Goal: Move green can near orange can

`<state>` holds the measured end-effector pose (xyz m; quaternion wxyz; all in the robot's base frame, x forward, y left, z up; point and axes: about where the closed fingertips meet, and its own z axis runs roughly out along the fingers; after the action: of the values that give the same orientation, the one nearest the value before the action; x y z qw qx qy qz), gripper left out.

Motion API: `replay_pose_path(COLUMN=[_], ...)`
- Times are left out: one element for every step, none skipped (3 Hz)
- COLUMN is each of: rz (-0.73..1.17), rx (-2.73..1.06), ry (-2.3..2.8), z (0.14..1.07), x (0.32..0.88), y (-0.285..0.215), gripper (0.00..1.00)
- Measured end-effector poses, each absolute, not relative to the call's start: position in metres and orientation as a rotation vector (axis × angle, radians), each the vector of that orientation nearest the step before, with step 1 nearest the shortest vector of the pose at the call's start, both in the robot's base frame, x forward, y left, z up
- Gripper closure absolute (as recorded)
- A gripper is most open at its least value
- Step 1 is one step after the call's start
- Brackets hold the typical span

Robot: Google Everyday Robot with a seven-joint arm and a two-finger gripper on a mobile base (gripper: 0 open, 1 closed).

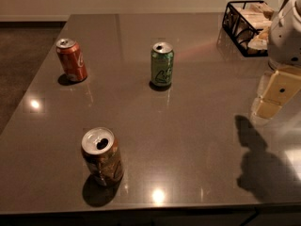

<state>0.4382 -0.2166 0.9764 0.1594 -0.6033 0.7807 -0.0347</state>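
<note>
The green can [162,64] stood upright toward the far middle of the glossy grey table [197,126], its silver top open and the pale logo facing me. The orange can [102,157] stood well apart from it, near the front edge on the left, its side mottled and a bit dented. A brighter red can [71,60] stood by the far left edge, leaning slightly. Over at the right edge the gripper [268,108] hung above the table, cream-coloured, pointing down and clear of every can; whether it was clenched or released I could not tell. Its shadow [256,159] lay dark on the surface beneath it. A black wire basket [233,26] holding pale items sat in the far right corner.
</note>
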Motion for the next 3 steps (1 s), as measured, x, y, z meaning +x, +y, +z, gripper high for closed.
replay_pose_path(rz=[-0.099, -0.077, -0.023], rx=[-1.724, -1.692, -1.572], ry=[2.231, 2.252, 2.295], z=[0.976, 0.976, 0.971], x=[0.438, 0.451, 0.491], y=[-0.217, -0.215, -0.207], gripper=[0.00, 0.00, 0.00])
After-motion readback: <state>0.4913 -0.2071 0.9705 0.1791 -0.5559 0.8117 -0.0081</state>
